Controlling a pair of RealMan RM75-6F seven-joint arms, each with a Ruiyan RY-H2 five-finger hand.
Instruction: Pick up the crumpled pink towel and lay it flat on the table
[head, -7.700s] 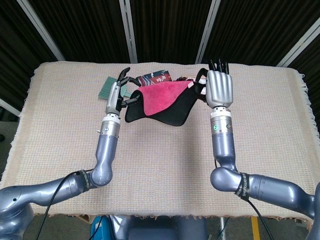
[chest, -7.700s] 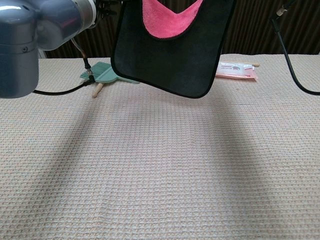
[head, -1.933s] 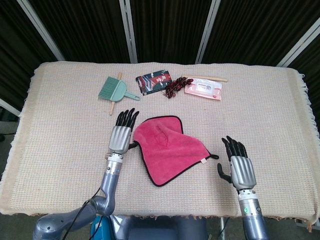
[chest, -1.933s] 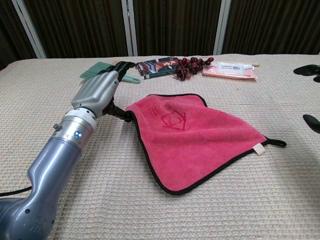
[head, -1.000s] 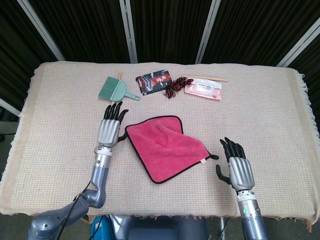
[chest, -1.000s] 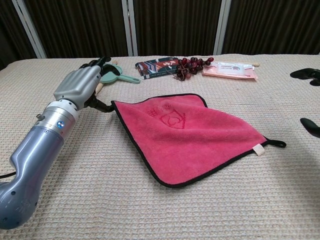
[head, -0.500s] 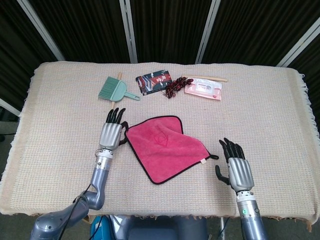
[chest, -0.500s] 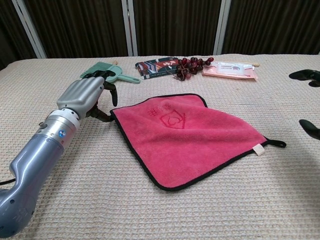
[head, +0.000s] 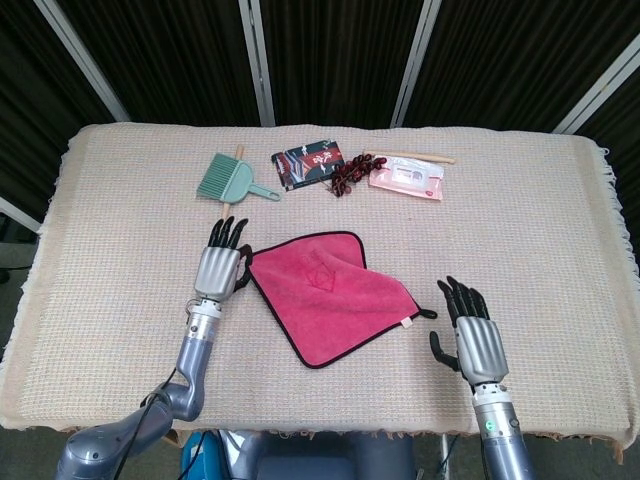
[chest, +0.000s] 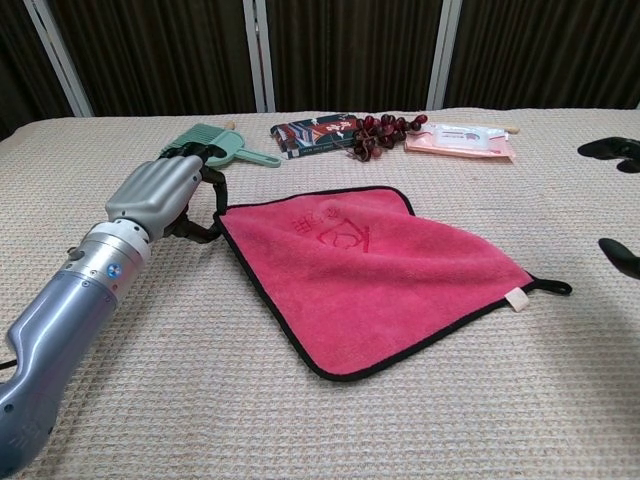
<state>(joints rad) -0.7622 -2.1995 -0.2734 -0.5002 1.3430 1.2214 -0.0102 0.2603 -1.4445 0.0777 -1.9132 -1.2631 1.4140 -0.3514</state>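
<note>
The pink towel (head: 325, 295) with black edging lies spread flat near the middle of the table, a small white tag and a black loop at its right corner. My left hand (head: 221, 268) sits at the towel's left corner and pinches that corner between thumb and fingers; the chest view shows this hand (chest: 160, 195) low on the cloth-covered table beside the towel (chest: 370, 270). My right hand (head: 474, 335) hovers near the front right, apart from the towel's right corner, fingers spread and holding nothing. Only its dark fingertips (chest: 612, 149) reach the chest view's right edge.
Along the back of the table lie a green dustpan brush (head: 228, 178), a dark printed packet (head: 310, 162), a bunch of dark red grapes (head: 345, 175), a pink wipes packet (head: 405, 181) and a wooden stick (head: 410, 156). The woven beige tablecloth (head: 540, 230) covers the table.
My left hand came down and back toward me, lowering the towel from the air to lie flat on the table. The right hand also came down and back toward me.
</note>
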